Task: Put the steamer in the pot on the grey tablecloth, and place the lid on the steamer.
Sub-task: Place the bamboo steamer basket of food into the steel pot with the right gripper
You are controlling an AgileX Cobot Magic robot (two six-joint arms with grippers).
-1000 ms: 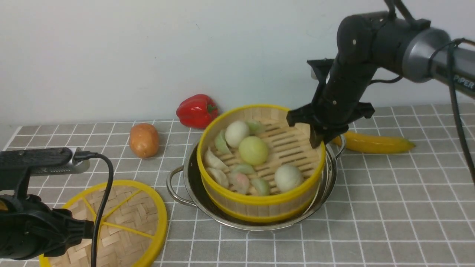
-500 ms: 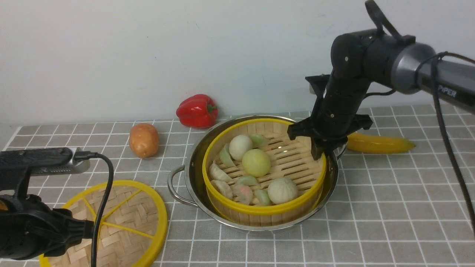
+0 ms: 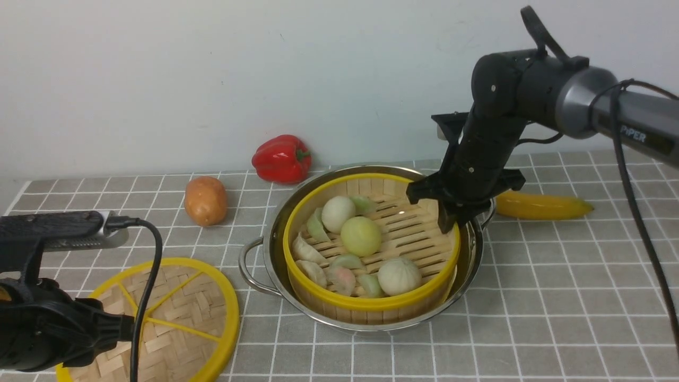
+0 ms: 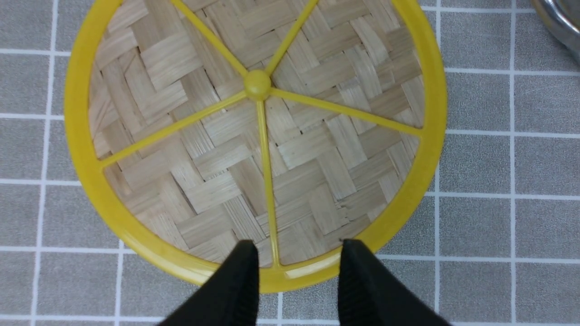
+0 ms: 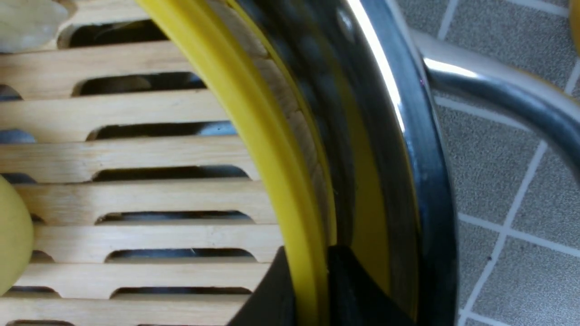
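"Bamboo sat down inside steel, from where I stood: the steamer (image 3: 366, 312) was in the pot (image 3: 271, 249) on the grey tablecloth (image 3: 530, 297), directly under the right gripper (image 3: 451, 222)."

"Let go of?"

"No. Its two fingers (image 5: 272, 294) pinched the yellow rim (image 5: 272, 149), one inside the basket, the other down in the gap between the basket wall and the pot."

"So what worried you?"

"That outer finger. My guess was that if the arm rose before the fingers parted, the rim would come up with it. The basket would tip, and the buns and dumplings (image 3: 360, 236) just inward of the gripper would roll. A sideways pull could knock the pot's loop handle (image 5: 498, 93), right beside the outer finger, and skid the pot on the cloth."

"And the lid?"

"The lid (image 4: 217, 149) lay flat on the cloth beneath the left gripper (image 4: 299, 248). Its fingers (image 4: 240, 280) were spread, one either side of a spoke (image 4: 267, 181) where it met the rim. They weren't touching it, as far as I could tell."

"Risk there?"

"It was a flat disc with a thin edge. A grab at one edge could slip or bunch the cloth. A lid carried by its rim would likely droop and land crooked on the steamer, especially with the right arm over the pot."
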